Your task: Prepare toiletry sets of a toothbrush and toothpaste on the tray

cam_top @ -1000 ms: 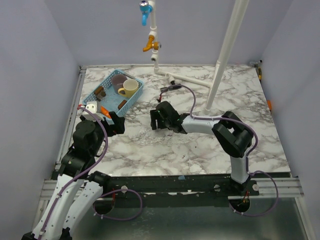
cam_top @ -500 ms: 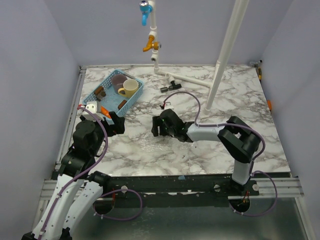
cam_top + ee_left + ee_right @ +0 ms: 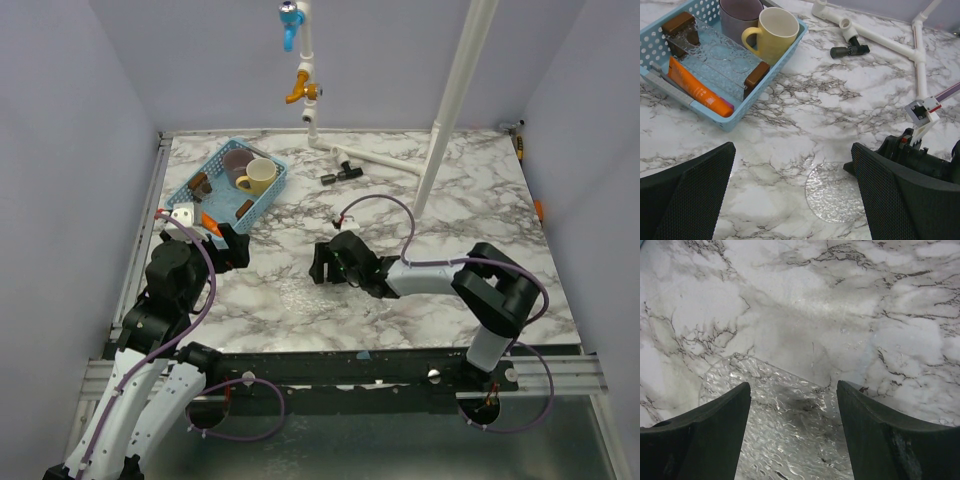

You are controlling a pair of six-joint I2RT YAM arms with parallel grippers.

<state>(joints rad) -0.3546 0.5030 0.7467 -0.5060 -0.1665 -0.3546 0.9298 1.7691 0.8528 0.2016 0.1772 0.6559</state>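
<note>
Drawn back nearer, the right gripper is held apart, empty, over a clear dish, probably to grasp it. Toothpaste and toothbrush are seen in the basket. The left gripper is spread wide.

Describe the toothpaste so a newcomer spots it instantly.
Find the perforated blue plastic basket at the marble table's far left. Along its near wall lies a flat orange squeeze tube, the only orange item among brown blocks and two cups.

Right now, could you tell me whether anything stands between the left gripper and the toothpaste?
Nothing covers the toothpaste from above; only the blue basket's near wall lies between it and the left gripper.
</note>
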